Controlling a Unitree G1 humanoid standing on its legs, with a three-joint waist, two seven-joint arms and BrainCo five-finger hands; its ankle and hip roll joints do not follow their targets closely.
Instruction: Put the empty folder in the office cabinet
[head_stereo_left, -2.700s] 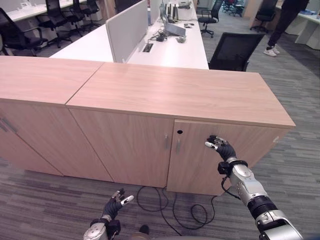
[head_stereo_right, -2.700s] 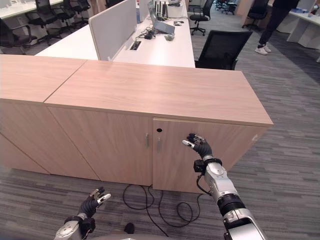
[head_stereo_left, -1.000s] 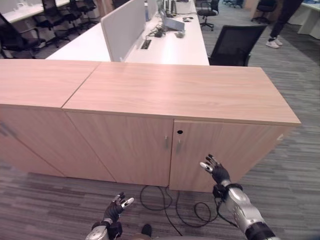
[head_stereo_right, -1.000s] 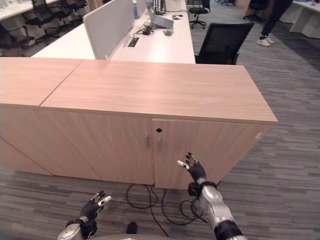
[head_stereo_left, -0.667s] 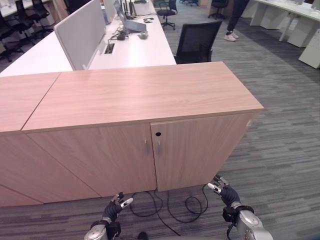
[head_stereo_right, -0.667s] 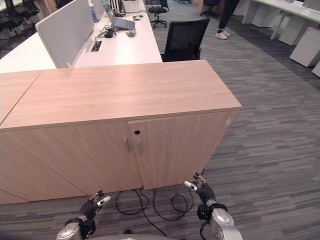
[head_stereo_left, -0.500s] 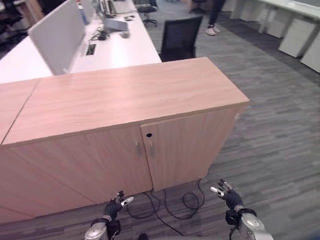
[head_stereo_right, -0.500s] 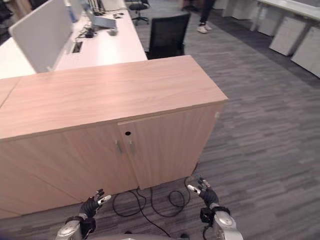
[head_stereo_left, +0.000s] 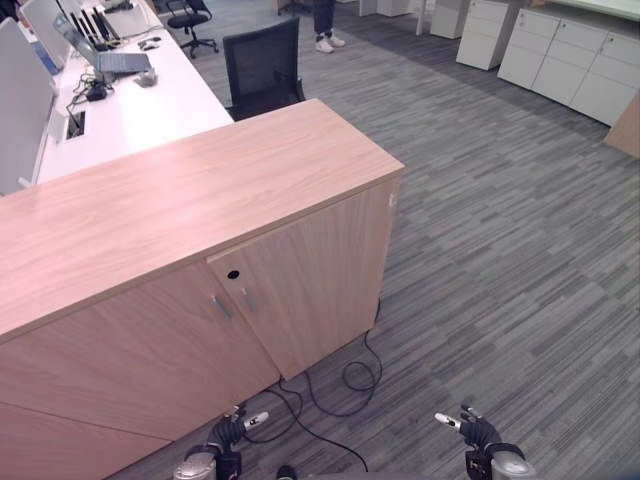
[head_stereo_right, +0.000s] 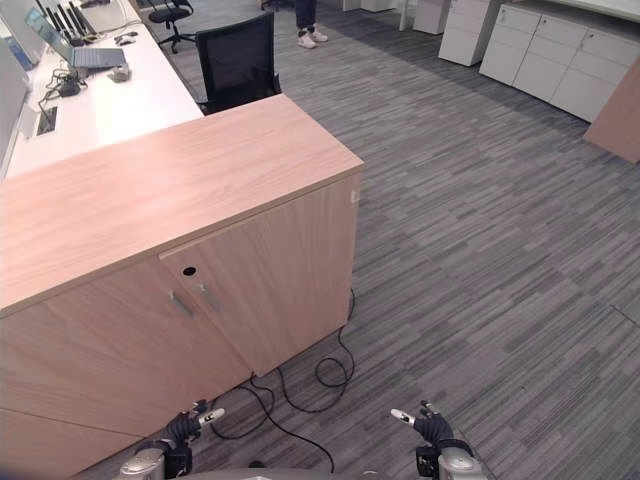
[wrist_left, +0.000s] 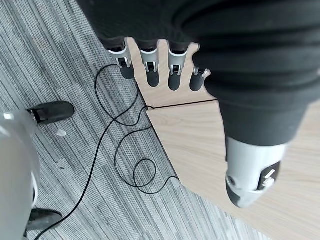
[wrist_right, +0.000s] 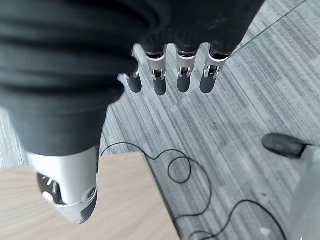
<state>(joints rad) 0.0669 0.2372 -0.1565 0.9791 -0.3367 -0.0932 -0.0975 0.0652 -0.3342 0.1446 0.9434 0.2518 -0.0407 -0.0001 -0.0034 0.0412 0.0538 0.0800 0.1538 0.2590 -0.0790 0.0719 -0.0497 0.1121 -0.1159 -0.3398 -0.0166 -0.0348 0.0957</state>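
Hanging low at 6 o'clock, left hand (head_stereo_left: 226, 433) and right hand (head_stereo_left: 473, 433) both have fingers extended, relaxed, holding nothing. Office cabinet (head_stereo_left: 200, 230) at 10 o'clock, doors closed. Folder location: cannot tell.

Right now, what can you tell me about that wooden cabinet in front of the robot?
The office cabinet is a low, long unit in light wood grain with a flat, bare top. Its two front doors are shut, each with a small metal handle, and a round lock sits above them. It stands on grey carpet, backing onto a white desk.
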